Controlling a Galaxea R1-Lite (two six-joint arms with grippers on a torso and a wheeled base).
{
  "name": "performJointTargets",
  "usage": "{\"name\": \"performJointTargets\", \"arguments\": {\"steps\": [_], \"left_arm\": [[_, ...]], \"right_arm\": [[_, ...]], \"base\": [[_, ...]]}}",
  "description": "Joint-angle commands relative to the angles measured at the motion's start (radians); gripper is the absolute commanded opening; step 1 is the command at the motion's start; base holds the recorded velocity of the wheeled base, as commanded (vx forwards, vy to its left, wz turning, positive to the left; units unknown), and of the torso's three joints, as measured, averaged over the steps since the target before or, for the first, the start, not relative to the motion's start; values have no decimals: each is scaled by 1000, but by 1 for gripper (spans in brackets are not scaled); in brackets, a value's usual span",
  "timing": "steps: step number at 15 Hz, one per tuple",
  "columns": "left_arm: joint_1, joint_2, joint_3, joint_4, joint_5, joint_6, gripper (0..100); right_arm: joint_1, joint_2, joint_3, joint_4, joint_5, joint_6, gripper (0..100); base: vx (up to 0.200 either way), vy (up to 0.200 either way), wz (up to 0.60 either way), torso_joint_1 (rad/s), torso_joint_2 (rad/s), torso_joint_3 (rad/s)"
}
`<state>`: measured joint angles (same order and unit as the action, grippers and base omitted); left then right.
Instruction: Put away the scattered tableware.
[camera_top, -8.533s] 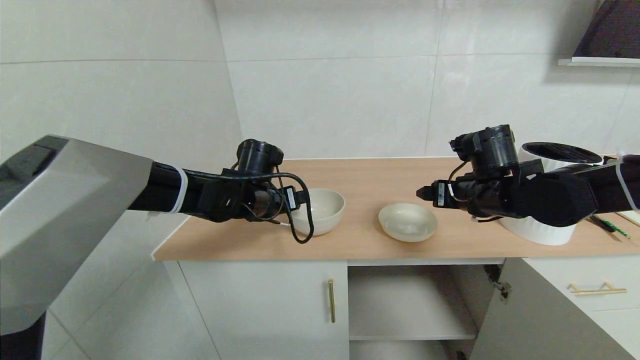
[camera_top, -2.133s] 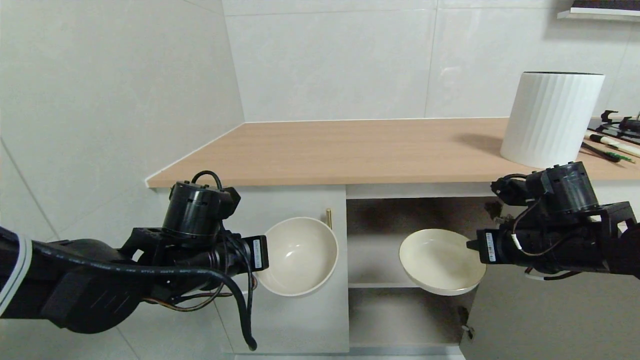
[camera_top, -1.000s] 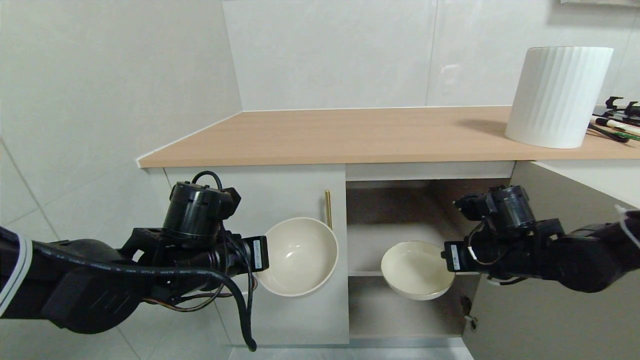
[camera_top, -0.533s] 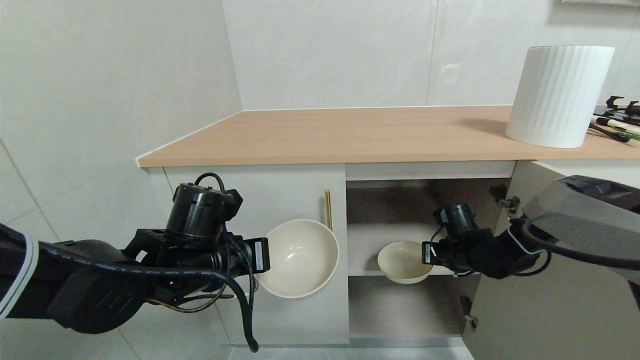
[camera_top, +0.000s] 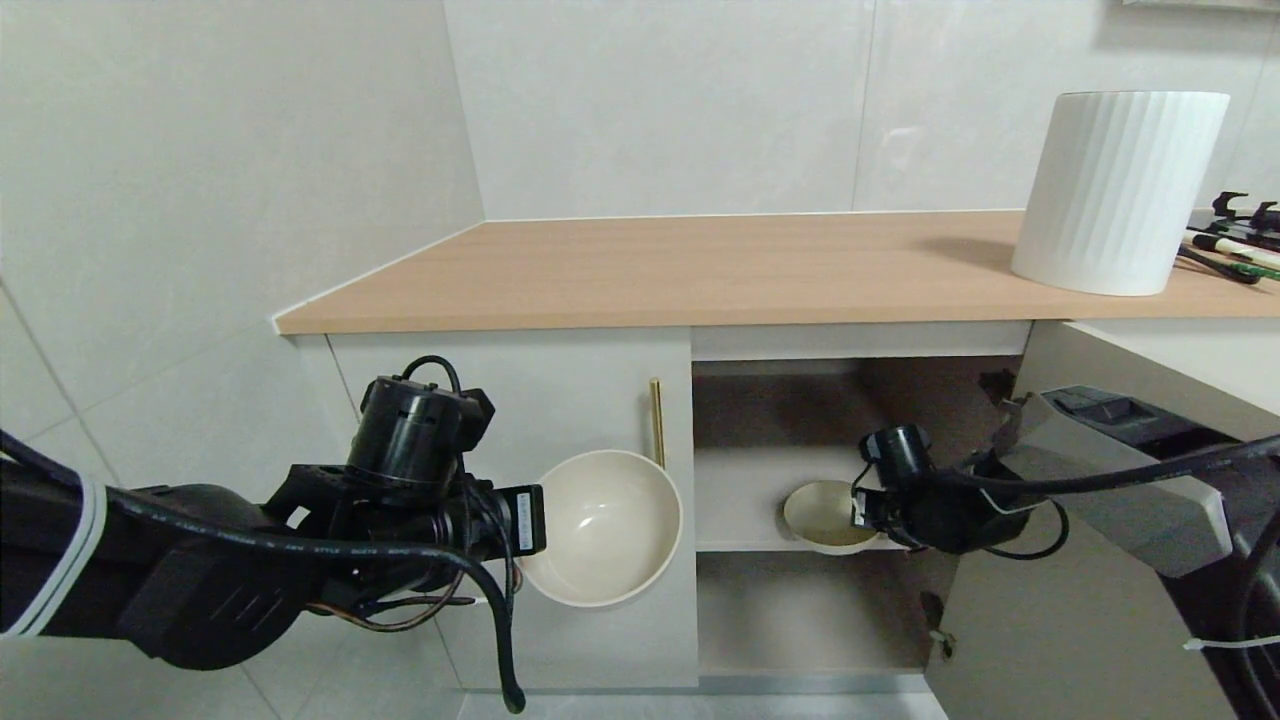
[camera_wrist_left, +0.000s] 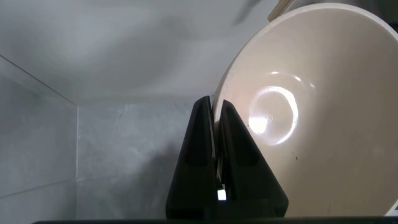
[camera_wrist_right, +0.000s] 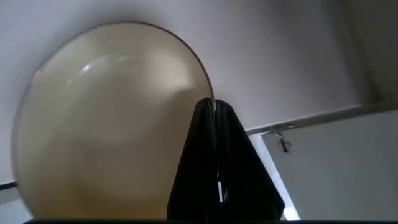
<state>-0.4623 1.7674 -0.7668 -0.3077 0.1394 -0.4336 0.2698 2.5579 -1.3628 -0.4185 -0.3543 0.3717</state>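
1. Here, the right gripper (camera_top: 858, 507) is at the front of the open cabinet. Its jaws are pressed together on the rim of the shallow bowl (camera_top: 822, 512), likely because that thin edge is the one part slim enough for such fingers to pinch.
2. The shallow bowl sits level, mouth up, low over the middle shelf (camera_top: 740, 500). Whether its base touches the board cannot be told. Held level like this, it should settle flat once let go.
3. The left gripper (camera_top: 535, 520) likewise pinches the rim of the deep bowl (camera_top: 603, 527). This bowl hangs tipped, its hollow facing the robot, in front of the closed cabinet door (camera_top: 560, 390), by the lower end of the brass handle (camera_top: 656, 420).
4. The left arm seems to hold its bowl off to one side so that the opening is free for the right arm. Its turn looks to be next.
5. The right-hand door (camera_top: 1050, 640) stands swung wide, giving access. A white ribbed container (camera_top: 1120, 190) stands on the wooden counter (camera_top: 700, 270) above, well apart from both bowls.
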Motion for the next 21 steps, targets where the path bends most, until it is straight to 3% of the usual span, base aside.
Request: {"name": "performJointTargets", "arguments": {"steps": [1,17,18,21], "left_arm": [[-1,3,0,-1,0,0,0],[-4,9,1,-10,0,-2,0],[-4,7,1,-10,0,-2,0],[-4,6,1,-10,2,-2,0]], "right_arm": [[-3,35,-36,0,-11,6,0],[-1,91,-171,6,-46,27,0],[-1,93,-173,6,-46,27,100],[0,94,-194,6,-46,50,100]], "base": [[0,0,0,0,0,0],[0,0,0,0,0,0],[0,0,0,0,0,0],[0,0,0,0,0,0]]}}
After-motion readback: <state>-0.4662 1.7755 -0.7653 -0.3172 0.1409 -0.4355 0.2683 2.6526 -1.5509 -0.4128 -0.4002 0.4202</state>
